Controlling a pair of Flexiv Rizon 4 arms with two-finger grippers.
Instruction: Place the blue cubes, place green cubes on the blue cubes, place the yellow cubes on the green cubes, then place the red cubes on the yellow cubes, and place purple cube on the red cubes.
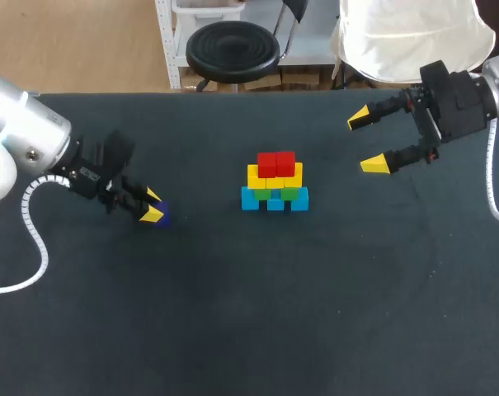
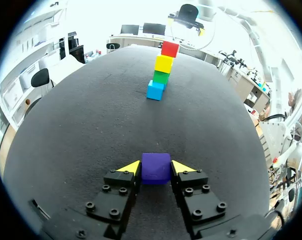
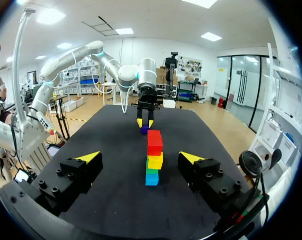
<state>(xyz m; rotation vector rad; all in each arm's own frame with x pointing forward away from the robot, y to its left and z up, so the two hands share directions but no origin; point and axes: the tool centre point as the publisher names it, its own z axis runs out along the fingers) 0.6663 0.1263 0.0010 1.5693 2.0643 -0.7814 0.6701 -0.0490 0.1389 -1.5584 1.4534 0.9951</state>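
In the middle of the dark table stands a stack: a row of blue cubes [image 1: 274,201], green cubes [image 1: 292,194] on them, then yellow cubes [image 1: 275,176], with red cubes [image 1: 275,162] on top. From the left wrist view it shows end-on, with red [image 2: 169,49] over yellow [image 2: 163,63], green [image 2: 160,77] and blue [image 2: 155,90]. A purple cube [image 2: 156,167] rests on the table left of the stack. My left gripper [image 1: 152,209] is shut on it, a yellow tip against each side. My right gripper [image 1: 367,142] hangs open right of the stack, holding nothing.
The right wrist view looks along the stack [image 3: 154,155] toward my left gripper [image 3: 145,123] and the purple cube [image 3: 144,130] beyond it. Dark table [image 1: 257,313] surface lies bare in front of the stack.
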